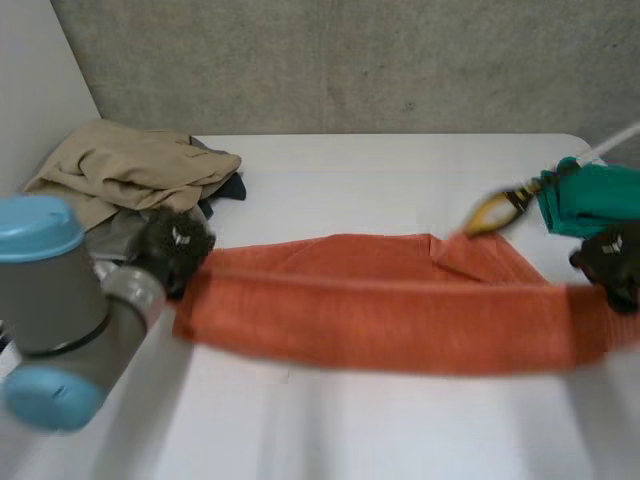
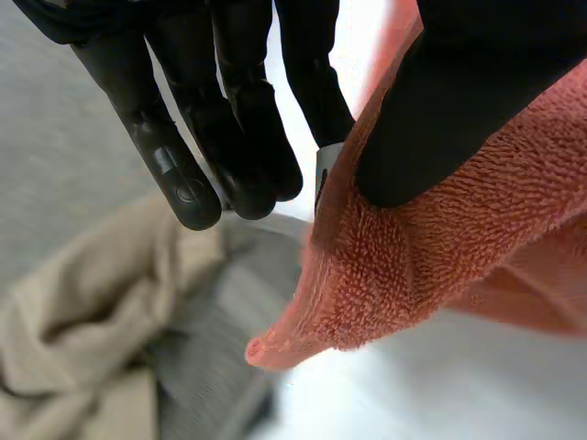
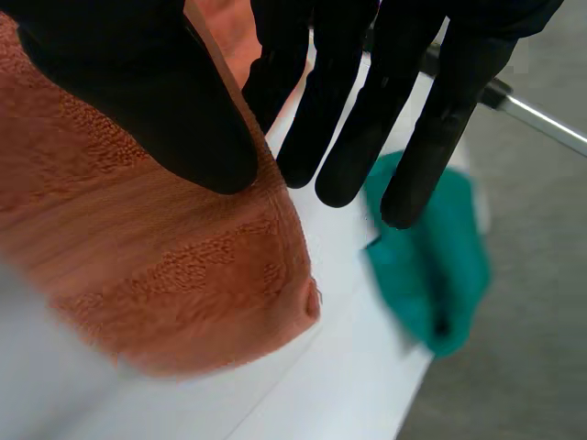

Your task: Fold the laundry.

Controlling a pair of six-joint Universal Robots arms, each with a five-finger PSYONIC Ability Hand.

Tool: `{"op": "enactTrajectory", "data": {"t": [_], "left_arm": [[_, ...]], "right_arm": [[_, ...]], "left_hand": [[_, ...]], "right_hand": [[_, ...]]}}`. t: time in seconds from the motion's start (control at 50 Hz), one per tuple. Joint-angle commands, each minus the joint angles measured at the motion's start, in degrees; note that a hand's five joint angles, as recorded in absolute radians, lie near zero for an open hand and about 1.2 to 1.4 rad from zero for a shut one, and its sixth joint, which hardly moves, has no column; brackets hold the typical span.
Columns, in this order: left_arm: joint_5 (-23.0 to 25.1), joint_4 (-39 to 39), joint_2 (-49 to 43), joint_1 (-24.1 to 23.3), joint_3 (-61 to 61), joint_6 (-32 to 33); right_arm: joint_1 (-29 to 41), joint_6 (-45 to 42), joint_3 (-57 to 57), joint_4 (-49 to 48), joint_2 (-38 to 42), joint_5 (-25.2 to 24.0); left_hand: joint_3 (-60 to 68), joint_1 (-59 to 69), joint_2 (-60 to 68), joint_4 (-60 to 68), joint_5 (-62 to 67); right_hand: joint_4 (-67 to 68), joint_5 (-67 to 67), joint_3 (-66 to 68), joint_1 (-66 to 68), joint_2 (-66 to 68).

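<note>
A long orange towel [image 1: 390,300] is stretched across the table between my two hands, folded lengthwise. At its left end my left hand [image 1: 175,245] grips a corner. In the left wrist view the thumb [image 2: 440,110] pinches the towel [image 2: 431,266] against a finger, and the other fingers [image 2: 193,174] stand straight beside it. My right hand [image 1: 612,258] holds the right end. There the thumb [image 3: 165,110] presses the towel [image 3: 156,266] against the fingers [image 3: 339,137].
A pile of beige clothes [image 1: 120,165] over grey cloth [image 2: 211,339] lies at the table's back left, just behind my left hand. A folded green cloth [image 1: 590,195] sits at the back right, with a white rod ending in a yellow-and-black tip [image 1: 500,208] reaching over it.
</note>
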Motion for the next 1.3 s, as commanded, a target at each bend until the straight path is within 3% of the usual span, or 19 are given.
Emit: {"op": "enactTrajectory", "data": {"t": [0.02, 0.14, 0.24, 0.36, 0.48, 0.72, 0.9, 1.04, 1.14, 1.3], "left_arm": [[-1.23, 9.09, -13.17, -0.02, 13.38, -0.09], [-1.84, 9.18, -22.85, -0.29, 24.65, -0.09], [-3.77, 9.1, -28.92, -1.17, 32.13, -0.09], [-6.32, 9.62, -29.11, -1.34, 35.12, -0.53], [-7.47, 7.52, -23.05, -3.45, 27.15, -0.8], [-6.41, 7.6, -5.21, -3.98, 1.65, -0.18], [-6.06, 13.31, 14.64, -5.38, -9.34, -0.36], [-5.89, 21.04, 34.24, -6.62, -12.52, -0.8], [-3.52, 23.07, 40.15, -6.09, -9.63, -1.41], [-2.63, 18.6, 35.08, -5.48, -7.86, -2.03]], "right_arm": [[3.93, 3.88, -7.77, -14.26, 9.79, 1.91], [8.23, 3.97, -15.41, -21.91, 18.66, 2.7], [9.47, 3.8, -20.69, -22.97, 23.77, 2.7], [10.7, 5.02, -24.13, -23.5, 25.98, 3.66], [10.44, 6.52, -19.92, -21.75, 24.4, 4.37], [9.82, 4.68, -4.01, -15.85, 11.49, 1.56], [9.64, 3.88, 6.01, -11.99, -14.4, -9.32], [9.12, 9.22, 3.66, -12.6, -32.09, -16.19], [7.71, 18.46, -3.38, -11.2, -34.41, -17.6], [3.41, 22.34, -10.06, -4.35, -26.42, -16.9]], "left_hand": [[11.43, 13.49, 12.03, 10.92, 13.73], [11.43, 13.49, 12.03, 10.92, 13.73], [11.43, 13.49, 12.03, 10.92, 13.73], [11.43, 13.49, 12.03, 10.92, 13.73], [11.43, 13.49, 12.03, 10.92, 13.73], [11.43, 13.49, 12.03, 10.92, 13.73], [11.43, 13.49, 12.03, 10.92, 13.73], [11.43, 13.49, 12.03, 10.92, 13.73], [11.43, 13.49, 12.03, 10.92, 13.73], [11.43, 13.49, 12.03, 10.92, 13.73]], "right_hand": [[11.22, 11.49, 11.64, 15.63, 12.42], [11.22, 11.49, 11.64, 15.63, 12.42], [11.22, 11.49, 11.64, 15.63, 12.42], [11.22, 11.49, 11.64, 15.63, 12.42], [11.22, 11.49, 11.64, 15.63, 12.42], [11.22, 11.49, 11.64, 15.63, 12.42], [11.22, 11.49, 11.64, 15.63, 12.42], [11.22, 11.49, 11.64, 15.63, 12.42], [11.22, 11.49, 11.64, 15.63, 12.42], [11.22, 11.49, 11.64, 15.63, 12.42]]}}
